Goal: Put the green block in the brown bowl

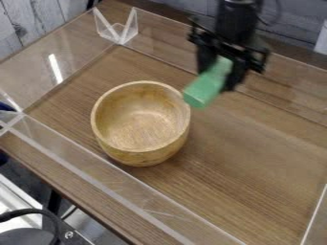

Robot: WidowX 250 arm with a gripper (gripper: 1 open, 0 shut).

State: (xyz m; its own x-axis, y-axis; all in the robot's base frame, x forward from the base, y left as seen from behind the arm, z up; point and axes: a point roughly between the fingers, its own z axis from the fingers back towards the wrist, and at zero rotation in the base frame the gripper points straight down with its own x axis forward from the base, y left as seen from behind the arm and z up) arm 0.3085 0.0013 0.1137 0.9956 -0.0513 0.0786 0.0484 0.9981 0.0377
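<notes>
Gripper [220, 65] closed on upper end of green block [207, 84], I judge; lower end left free, hanging tilted, so it can drop in first. Brown bowl [141, 122] sits just beside and below my tool, mouth up, ready to receive it.

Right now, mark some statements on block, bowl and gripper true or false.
1. The green block is inside the brown bowl. False: the gripper has it up by the bowl's rim.
2. The brown bowl stands upright, opening up. True.
3. The gripper holds the green block. True.
4. The bowl is filled with other blocks. False: nothing shows inside it.
5. A clear open-topped container stands beyond the bowl, toward the top of the view. True.
6. The bowl is tipped on its side. False: it sits on its base on the table.
</notes>
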